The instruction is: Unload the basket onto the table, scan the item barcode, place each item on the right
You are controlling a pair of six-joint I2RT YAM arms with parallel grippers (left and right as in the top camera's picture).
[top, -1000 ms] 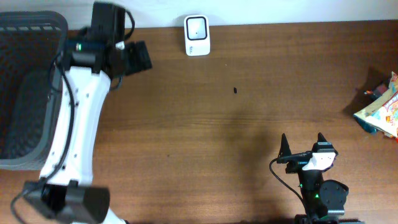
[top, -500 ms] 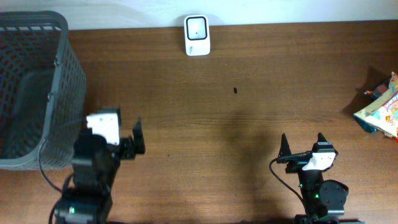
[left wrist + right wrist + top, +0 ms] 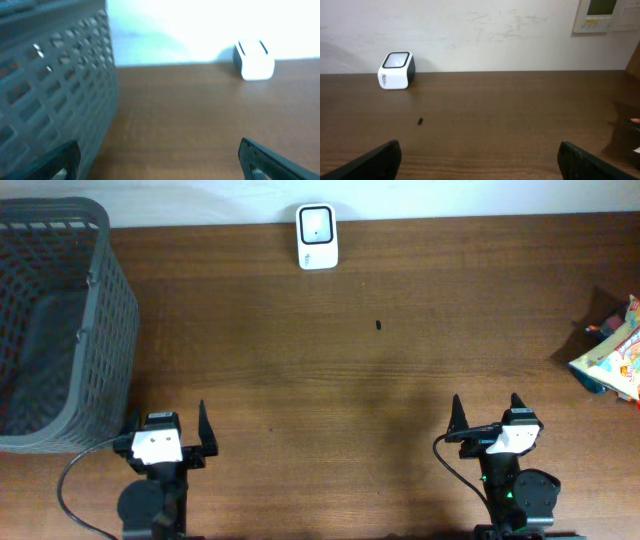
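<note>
The item, a colourful packet (image 3: 612, 360), lies at the table's right edge, partly cut off by the overhead view. The white barcode scanner (image 3: 318, 237) stands at the back centre, also seen as scanner (image 3: 254, 60) and scanner (image 3: 396, 70). My left gripper (image 3: 167, 423) sits at the front left, open and holding nothing, next to the basket; in its wrist view the left gripper (image 3: 160, 160) spans bare wood. My right gripper (image 3: 487, 405) rests at the front right, open and empty, well short of the packet. The right gripper (image 3: 480, 160) faces the wall.
A grey mesh basket (image 3: 50, 330) fills the back left corner, and the basket wall (image 3: 55, 85) stands close on my left finger's side. A small black speck (image 3: 379, 326) lies mid-table. A wall panel (image 3: 602, 15) hangs behind the table.
The left arm has pulled back from beside the basket's far end down to the front left edge of the table, its gripper open throughout. The right arm has not moved.
</note>
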